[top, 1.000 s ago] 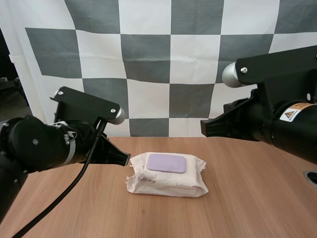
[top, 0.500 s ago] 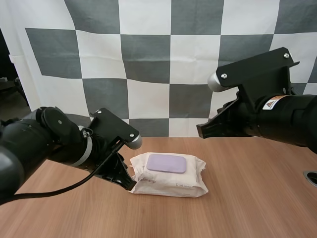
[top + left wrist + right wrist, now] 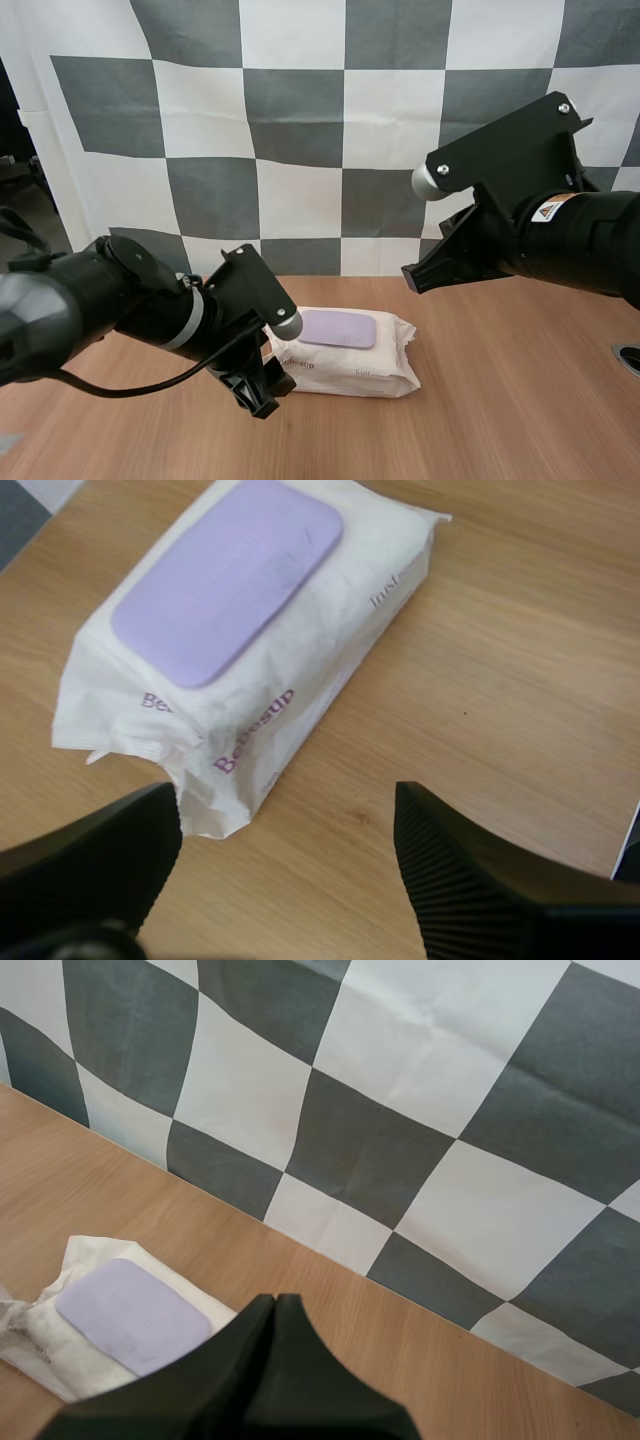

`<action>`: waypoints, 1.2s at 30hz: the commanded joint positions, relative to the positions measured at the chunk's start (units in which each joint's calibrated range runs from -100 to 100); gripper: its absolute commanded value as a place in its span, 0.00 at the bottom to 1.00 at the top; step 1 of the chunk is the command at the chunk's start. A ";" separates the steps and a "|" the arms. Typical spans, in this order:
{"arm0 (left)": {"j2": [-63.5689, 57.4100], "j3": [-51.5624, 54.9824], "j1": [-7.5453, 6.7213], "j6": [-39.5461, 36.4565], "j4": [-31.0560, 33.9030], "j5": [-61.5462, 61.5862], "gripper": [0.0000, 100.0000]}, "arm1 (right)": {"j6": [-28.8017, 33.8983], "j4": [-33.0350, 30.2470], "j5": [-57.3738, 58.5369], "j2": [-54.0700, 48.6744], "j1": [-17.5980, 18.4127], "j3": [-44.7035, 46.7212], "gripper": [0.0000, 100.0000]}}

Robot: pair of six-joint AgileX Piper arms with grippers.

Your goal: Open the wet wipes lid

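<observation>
A white pack of wet wipes [image 3: 352, 374] lies flat on the wooden table [image 3: 500, 400], its lilac lid [image 3: 338, 328] closed on top. My left gripper [image 3: 262, 392] is low at the pack's near left corner. In the left wrist view its fingers [image 3: 470, 880] stand wide apart, open, with the pack's [image 3: 310, 660] crinkled end just ahead of them and the lid [image 3: 228, 575] beyond. My right gripper [image 3: 410, 276] hovers above the table, to the right of the pack, shut; its tips [image 3: 275, 1308] form one dark wedge, with the lid [image 3: 130, 1315] below them.
Bare wood runs in front of and to the right of the pack. A round metal fitting [image 3: 630, 357] sits at the table's right edge.
My left gripper dropped and moved right to the pack's near left corner, and it has opened. My right arm shifted left and tilted downward.
</observation>
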 commanded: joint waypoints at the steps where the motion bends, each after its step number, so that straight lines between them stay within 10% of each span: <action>1: 0.35 1.88 0.01 6.07 -2.99 -2.32 1.00 | -0.31 -0.05 0.00 0.03 -0.04 -0.09 0.00; 17: 10.63 6.90 0.01 29.74 -26.63 -19.21 1.00 | -1.45 -0.69 2.14 0.03 -0.04 -0.09 0.00; 36: 27.44 1.00 0.01 29.76 -33.66 -17.32 1.00 | -1.79 -0.91 3.45 0.03 -0.04 -0.09 0.00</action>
